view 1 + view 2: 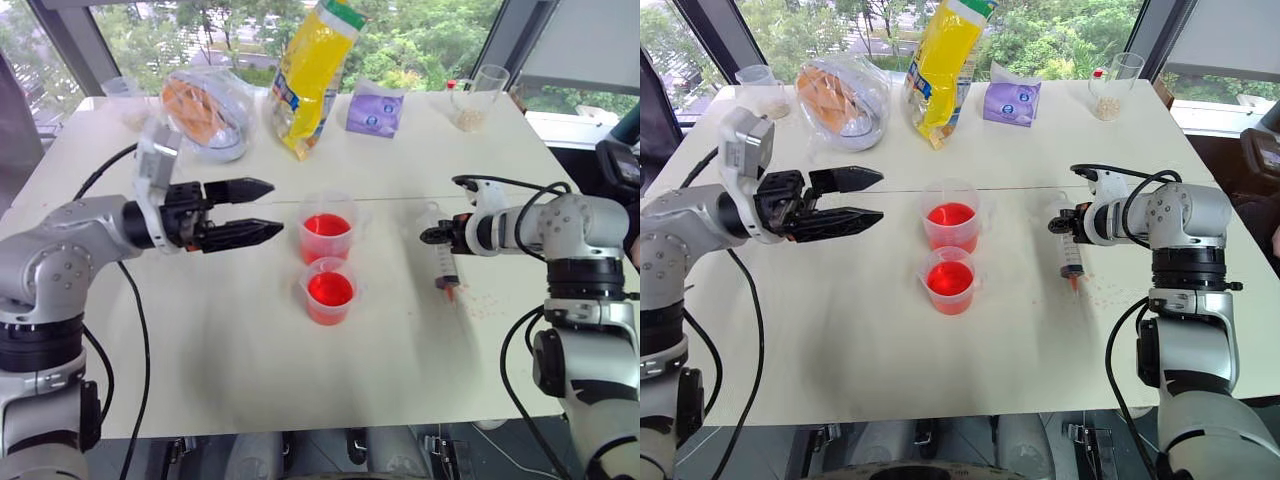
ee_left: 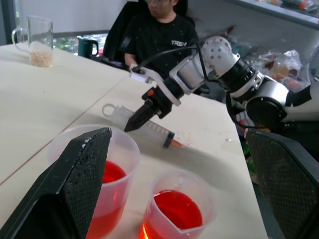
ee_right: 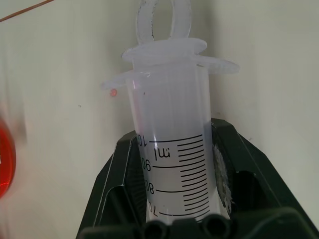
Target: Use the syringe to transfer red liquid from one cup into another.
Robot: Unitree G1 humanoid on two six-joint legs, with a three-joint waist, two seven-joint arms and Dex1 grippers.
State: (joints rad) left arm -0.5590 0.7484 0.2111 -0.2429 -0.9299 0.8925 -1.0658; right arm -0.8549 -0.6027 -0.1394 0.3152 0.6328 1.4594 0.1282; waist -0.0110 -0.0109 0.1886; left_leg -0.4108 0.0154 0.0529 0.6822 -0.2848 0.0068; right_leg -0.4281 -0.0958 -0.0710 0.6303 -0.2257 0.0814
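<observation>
The syringe (image 1: 445, 262) lies flat on the white table (image 1: 230, 350) at the right, its reddish tip toward the near edge and its barrel looking empty. My right gripper (image 1: 432, 235) opens to let go of the barrel near the plunger end. In the right wrist view the barrel (image 3: 172, 149) sits between both fingers, which lie against its sides. Two clear cups stand mid-table, the far cup (image 1: 326, 235) and the near cup (image 1: 330, 290), each holding red liquid (image 1: 330, 288). My left gripper (image 1: 265, 210) hovers open to the left of the cups, pointing at them with nothing between its fingers.
Along the back of the table are a yellow bag (image 1: 315, 70), a purple packet (image 1: 375, 110), bagged bread (image 1: 205, 110), a glass mug of grains (image 1: 478, 95) and a small plastic cup (image 1: 120, 95). A seated person (image 2: 164, 30) is beyond the table's right side.
</observation>
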